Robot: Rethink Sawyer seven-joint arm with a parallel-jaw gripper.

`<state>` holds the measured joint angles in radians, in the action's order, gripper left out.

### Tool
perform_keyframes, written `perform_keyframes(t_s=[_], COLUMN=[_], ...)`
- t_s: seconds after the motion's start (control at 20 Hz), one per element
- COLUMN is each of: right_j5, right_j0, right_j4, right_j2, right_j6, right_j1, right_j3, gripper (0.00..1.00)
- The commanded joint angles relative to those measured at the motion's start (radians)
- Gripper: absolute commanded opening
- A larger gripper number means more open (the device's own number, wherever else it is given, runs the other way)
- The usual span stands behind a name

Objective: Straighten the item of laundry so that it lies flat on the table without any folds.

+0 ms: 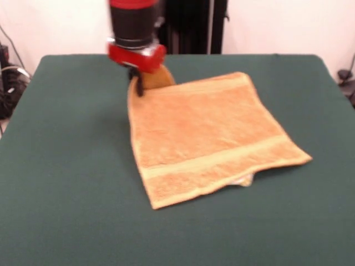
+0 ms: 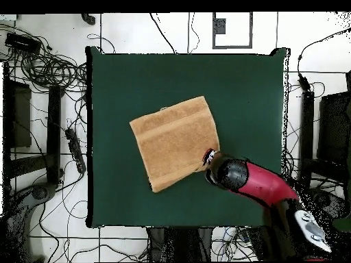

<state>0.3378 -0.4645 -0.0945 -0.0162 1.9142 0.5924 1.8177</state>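
The orange-tan towel (image 1: pixel 205 136) lies spread on the dark green table (image 1: pixel 66 166), with woven bands near two edges and a small white tag (image 1: pixel 244 180) peeking out at its near edge. My gripper (image 1: pixel 138 83) is at the towel's far left corner, shut on it. That corner is lifted and curls up, showing a darker patch just behind the gripper. In the overhead view the gripper (image 2: pixel 209 159) sits at the corner of the towel (image 2: pixel 175 140) nearest the robot, on the right side of the table (image 2: pixel 253 89).
Cables and black equipment (image 2: pixel 48 103) lie on the floor around the table. A dark stand (image 1: pixel 194 25) rises behind the table's far edge. The red arm (image 2: pixel 264 183) reaches in over the table's corner nearest the robot.
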Motion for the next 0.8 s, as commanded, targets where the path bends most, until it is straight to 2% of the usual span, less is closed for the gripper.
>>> perform_keyframes(t_s=[0.05,0.15,0.2,0.3,0.4,0.5,0.8], right_j5=[0.104,0.073,0.083,0.032,0.039,-0.015,-0.052], right_j0=[-0.082,-0.074,-0.096,-0.069,-0.118,-0.104,-0.110], right_j4=[-0.128,-0.166,-0.168,-0.204,-0.205,-0.232,-0.257], right_j2=[-0.190,-0.179,-0.203,-0.177,-0.235,-0.224,-0.248], right_j6=[-0.237,-0.193,-0.190,-0.133,-0.142,-0.092,-0.053], right_j1=[-0.046,-0.044,-0.060,-0.056,-0.107,-0.120,-0.168], right_j3=[-0.147,-0.149,-0.143,-0.142,-0.146,-0.151,-0.178], gripper=[0.00,0.00,0.00,0.00,0.00,0.00,0.00])
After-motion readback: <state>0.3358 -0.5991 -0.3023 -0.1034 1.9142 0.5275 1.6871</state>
